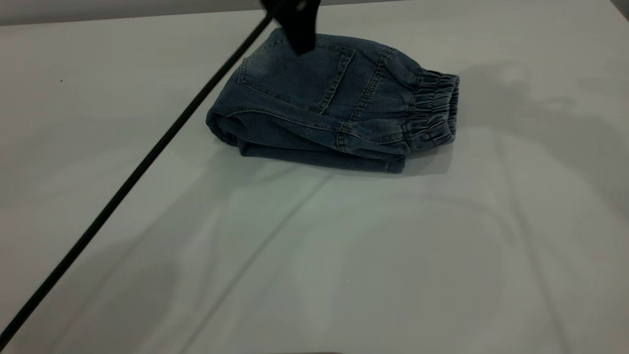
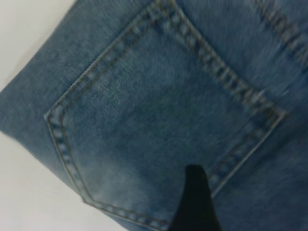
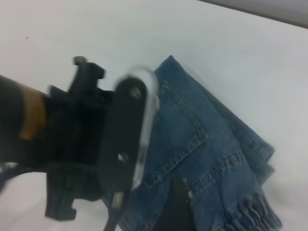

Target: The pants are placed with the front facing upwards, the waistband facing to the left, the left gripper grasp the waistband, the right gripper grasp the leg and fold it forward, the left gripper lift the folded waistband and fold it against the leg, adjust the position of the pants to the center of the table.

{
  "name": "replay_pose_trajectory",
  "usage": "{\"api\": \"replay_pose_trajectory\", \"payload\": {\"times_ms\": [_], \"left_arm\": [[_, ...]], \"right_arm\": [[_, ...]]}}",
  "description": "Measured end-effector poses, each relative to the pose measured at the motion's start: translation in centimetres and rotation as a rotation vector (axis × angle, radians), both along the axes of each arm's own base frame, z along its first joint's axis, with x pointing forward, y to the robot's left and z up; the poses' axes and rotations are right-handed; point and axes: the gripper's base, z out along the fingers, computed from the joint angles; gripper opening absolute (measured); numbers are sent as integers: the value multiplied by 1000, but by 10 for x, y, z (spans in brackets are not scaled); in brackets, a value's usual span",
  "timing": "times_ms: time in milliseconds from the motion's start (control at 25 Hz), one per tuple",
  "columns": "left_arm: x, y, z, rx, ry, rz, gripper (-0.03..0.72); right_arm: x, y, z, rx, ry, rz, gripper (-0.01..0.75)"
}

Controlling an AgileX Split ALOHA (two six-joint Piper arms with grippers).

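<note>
Two folds look finished, so by my reading this is the last job: shifting the bundle to the middle. Nearest us is a wide stretch of bare table (image 1: 344, 275), softly shadowed, with a thin black cable (image 1: 128, 182) slanting from the near left corner up to the far side. Beyond that lie the pants (image 1: 314, 123), a compact denim packet in the far half of the table, a little right of middle. The leg (image 1: 314, 153) peeks out underneath along the near edge, and the gathered waistband (image 1: 435, 110) is at the right end. On top is the back pocket (image 1: 295, 78), stitching clear.

Farther back, the left gripper (image 1: 297, 24) hangs low over the far left part of the packet, right above that pocket. It is wide open, but I cannot tell whether it touches the denim. The right gripper (image 3: 177, 207) shows only in its own wrist view, looking down on the packet from the waistband side. I cannot tell how wide it is open either, and it holds nothing I can see.

To do this well, I'd say pin or pinch through every layer, not just the top one. Then draw the packet slowly toward the near side so the fold doesn't peel open. Watch the speed; a fast drag could catch and skew the stack.
</note>
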Motion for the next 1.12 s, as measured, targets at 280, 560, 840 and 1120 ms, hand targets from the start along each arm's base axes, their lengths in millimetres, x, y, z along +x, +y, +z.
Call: {"api": "replay_pose_trajectory", "payload": {"times_ms": [280,560,840,1120], "left_arm": [[7,-4,-59,102,-19,-317,517],[9,-5,-95,108,11,-291,517],[11,-3,-95,0,106,222,517],[3,1,-97,-7,246,551,517]], "right_arm": [[-1,0,0,-1,9,6,549],[-1,0,-1,-1,13,8,549],[-1,0,-1,-1,13,9,549],[-1,0,-1,-1,14,9,549]]}}
